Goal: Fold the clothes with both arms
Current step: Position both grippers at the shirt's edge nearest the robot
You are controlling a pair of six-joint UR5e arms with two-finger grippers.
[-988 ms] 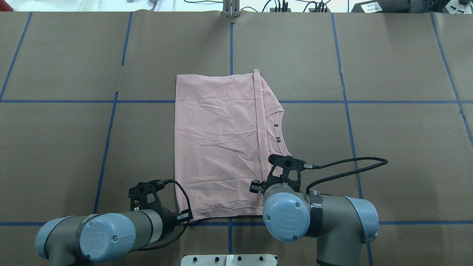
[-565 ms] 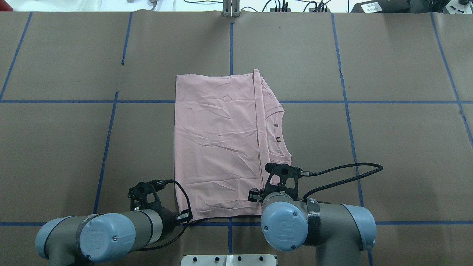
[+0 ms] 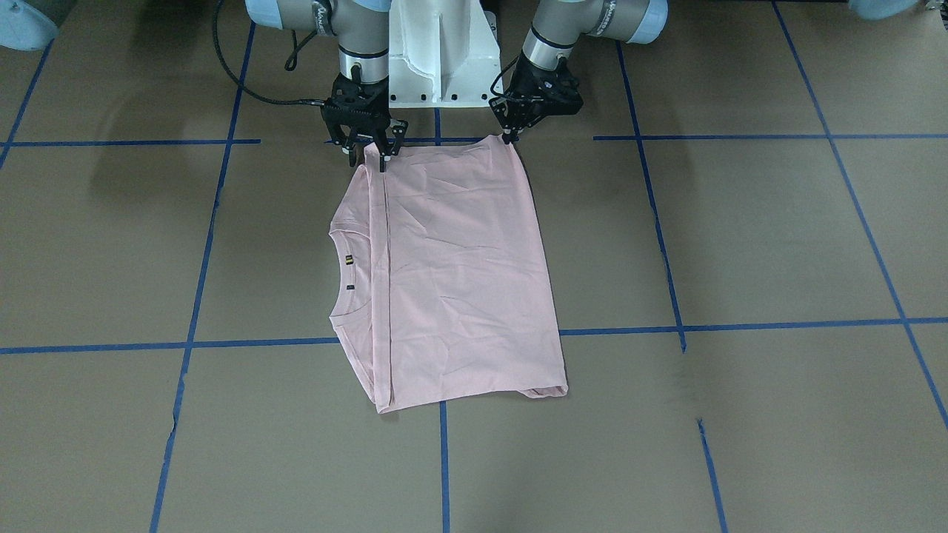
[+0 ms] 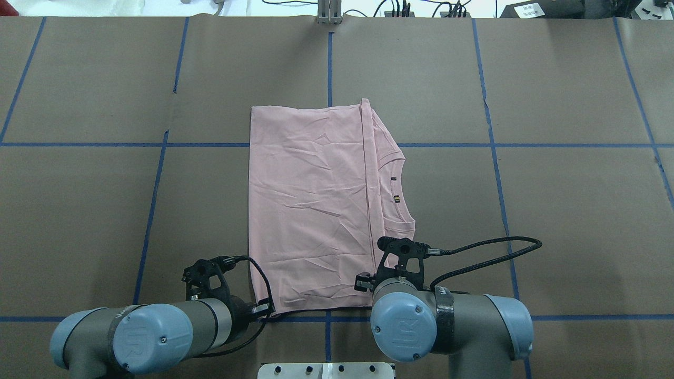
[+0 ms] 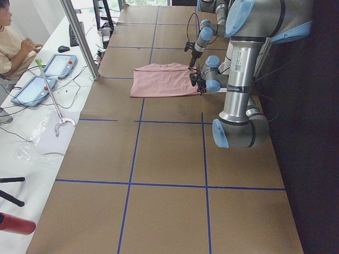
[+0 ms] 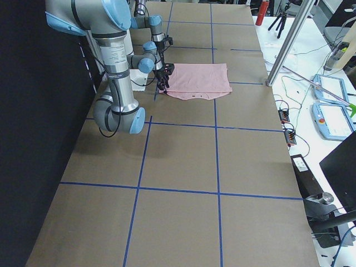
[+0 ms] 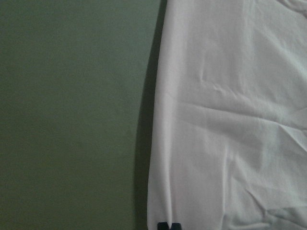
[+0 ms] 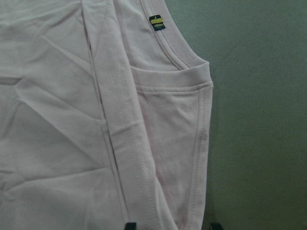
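Once drawn back toward tabletop's (image 3: 740, 244) robot-side edge, right fingers (image 3: 382, 152): wide apart, straddling t-shirt (image 3: 459, 281) corner, empty.
Left fingers (image 3: 511, 127): pinched on other corner.
Meaning: grasp next.

Folded pink t-shirt (image 4: 310, 210) on brown table (image 4: 579, 210)

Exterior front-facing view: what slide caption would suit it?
Left tool pinches a corner of the folded pink t-shirt; right tool hangs open over the next corner.
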